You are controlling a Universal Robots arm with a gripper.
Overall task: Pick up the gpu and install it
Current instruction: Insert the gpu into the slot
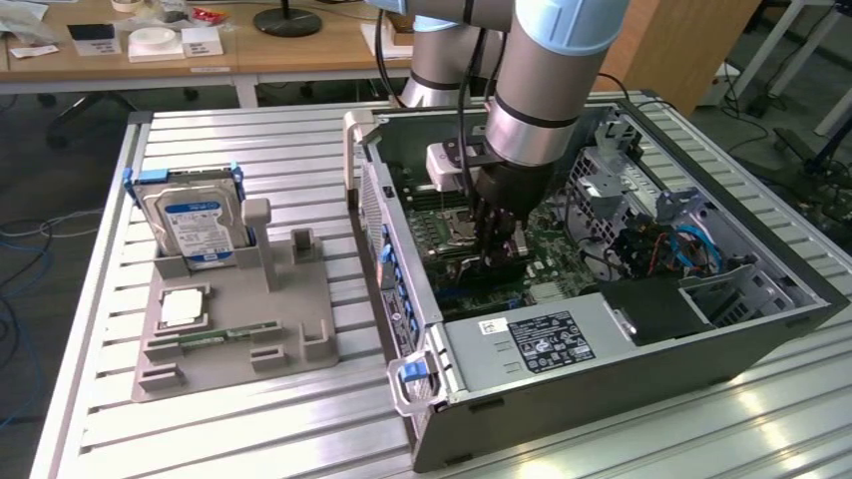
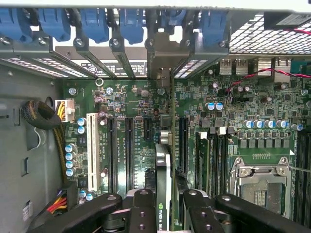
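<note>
The gpu (image 2: 163, 165) appears edge-on in the wrist view, a thin card with a green logo strip. It stands upright over the motherboard (image 2: 126, 97), between the long black slots. Its pale metal bracket (image 2: 165, 63) reaches the case's rear slot openings under the blue latches. My gripper (image 2: 165, 206) has a black finger on each side of the card and is shut on it. In the exterior view my gripper (image 1: 496, 244) reaches straight down into the open computer case (image 1: 639, 349), low over the board, and hides most of the card.
On the exterior view's left a grey holder (image 1: 286, 329) carries a blue-labelled hard drive (image 1: 200, 225), a small green memory stick (image 1: 226, 336) and a square chip (image 1: 180, 307). Inside the case are the power supply (image 1: 546, 344), cable bundles (image 1: 665, 249) and an empty processor socket (image 2: 260, 187).
</note>
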